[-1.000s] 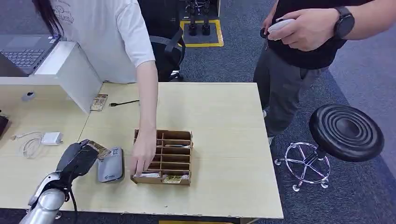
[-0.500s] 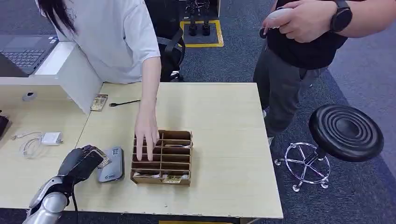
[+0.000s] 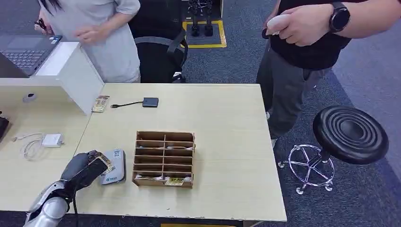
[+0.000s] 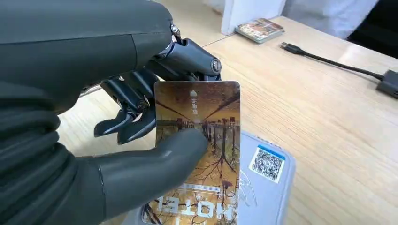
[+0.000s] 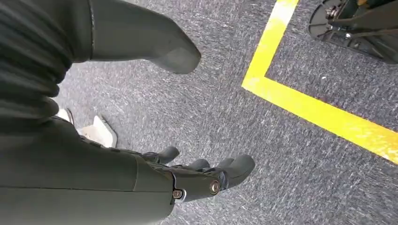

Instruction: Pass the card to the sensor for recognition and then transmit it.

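Observation:
My left hand pinches a brown hotel card between thumb and fingers, just over the left edge of the grey card sensor lying flat on the table. The left wrist view shows the card close up, printed with a tree picture, with the thumb pressed on its face and the sensor with its QR sticker right beneath. My right hand hangs over grey carpet with its fingers apart and nothing in it.
A wooden divided card box stands just right of the sensor. A stack of cards, a cable with a dark adapter and a white partition lie farther back. Two people stand behind the table; a black stool is at right.
The person's arm has pulled away from the card box and off the table. My left hand has drawn slightly toward me, the card still held over the sensor.

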